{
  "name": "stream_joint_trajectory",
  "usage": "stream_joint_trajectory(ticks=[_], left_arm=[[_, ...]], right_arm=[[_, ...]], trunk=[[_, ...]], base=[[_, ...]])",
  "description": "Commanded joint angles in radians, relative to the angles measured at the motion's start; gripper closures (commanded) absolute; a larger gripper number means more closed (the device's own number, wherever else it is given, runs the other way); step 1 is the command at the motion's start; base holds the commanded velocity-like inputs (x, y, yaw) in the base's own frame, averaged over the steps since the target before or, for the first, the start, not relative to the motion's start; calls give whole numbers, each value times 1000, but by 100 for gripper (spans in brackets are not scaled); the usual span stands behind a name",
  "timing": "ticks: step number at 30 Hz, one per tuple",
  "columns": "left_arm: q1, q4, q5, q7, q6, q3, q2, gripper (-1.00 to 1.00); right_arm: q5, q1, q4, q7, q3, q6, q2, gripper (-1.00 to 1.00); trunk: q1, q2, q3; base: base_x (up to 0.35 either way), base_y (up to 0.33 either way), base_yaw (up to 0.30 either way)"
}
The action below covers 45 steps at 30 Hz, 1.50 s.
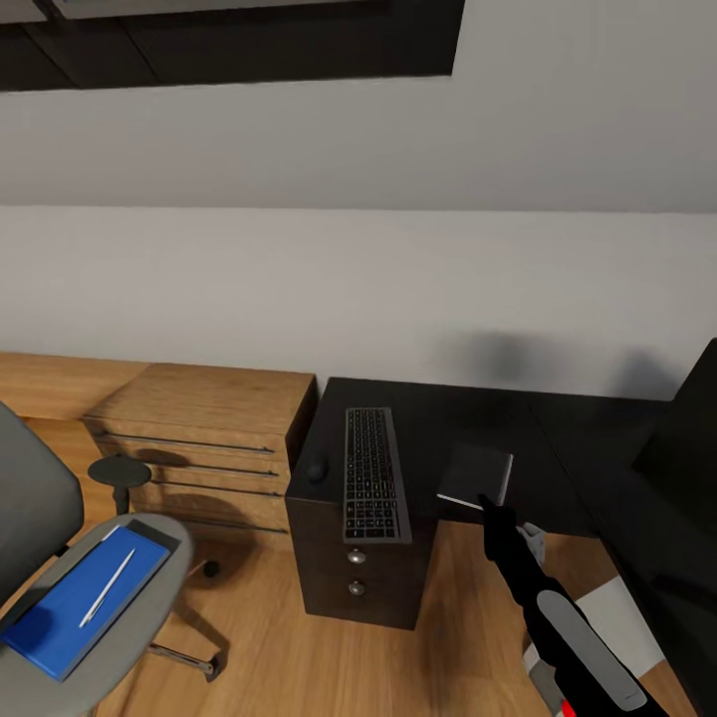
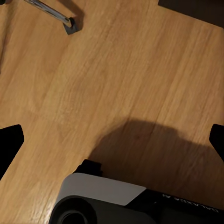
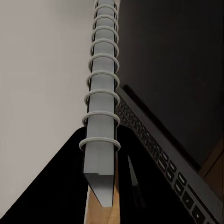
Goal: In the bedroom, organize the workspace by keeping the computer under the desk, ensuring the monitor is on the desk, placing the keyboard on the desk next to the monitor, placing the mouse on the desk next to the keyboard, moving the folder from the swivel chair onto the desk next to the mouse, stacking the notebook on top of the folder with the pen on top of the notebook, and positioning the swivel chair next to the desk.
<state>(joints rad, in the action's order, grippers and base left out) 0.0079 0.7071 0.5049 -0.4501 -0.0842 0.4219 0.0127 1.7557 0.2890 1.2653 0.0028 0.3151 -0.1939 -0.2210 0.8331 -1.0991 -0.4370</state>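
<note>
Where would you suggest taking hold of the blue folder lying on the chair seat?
Grip the folder by its long edge nearest the seat's front rim, coming from above. It lies flat on the swivel chair with the pen on top, so keep it level.

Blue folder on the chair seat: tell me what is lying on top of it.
A thin light pen lies along the blue folder, which rests on the swivel chair seat. The seat beneath the folder is covered.

1. The right arm [image 1: 558, 617] reached forward and up from the lower right of the head view.
2. The right gripper [image 1: 490, 504] was clamped on the notebook [image 1: 478, 474], its dark fingers [image 3: 135, 186] flanking the spiral-bound edge.
3. The left gripper [image 2: 112, 140] pointed down, fingertips [image 2: 9, 140] spread wide.
</note>
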Motion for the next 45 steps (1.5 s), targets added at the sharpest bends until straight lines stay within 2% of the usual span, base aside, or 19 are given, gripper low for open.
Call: stream_joint_trajectory(ticks=[1,14,23,37,45], left_arm=[[0,1,11,-5,-6,5,-1,-100],[0,-1,9,-5,-6,5,0,-100],[0,-1,9,-5,-6,5,0,-100],[0,-1,9,-5,-6,6,0,-100],[0,-3,9,-2,-6,6,0,-100]], right_arm=[[11,1,1,5,4,-8,-1,100],[12,1,2,11,5,13,-2,100],[49,1,5,11,4,20,0,100],[53,1,6,11,4,19,0,100],[53,1,6,11,3,19,-1,100]], trunk=[[4,-8,-4],[54,-99,-45],[88,-162,-73],[142,-260,-117],[142,-260,-117]], base=[[0,0,0],[0,0,0],[0,0,0],[0,0,0],[0,0,0]])
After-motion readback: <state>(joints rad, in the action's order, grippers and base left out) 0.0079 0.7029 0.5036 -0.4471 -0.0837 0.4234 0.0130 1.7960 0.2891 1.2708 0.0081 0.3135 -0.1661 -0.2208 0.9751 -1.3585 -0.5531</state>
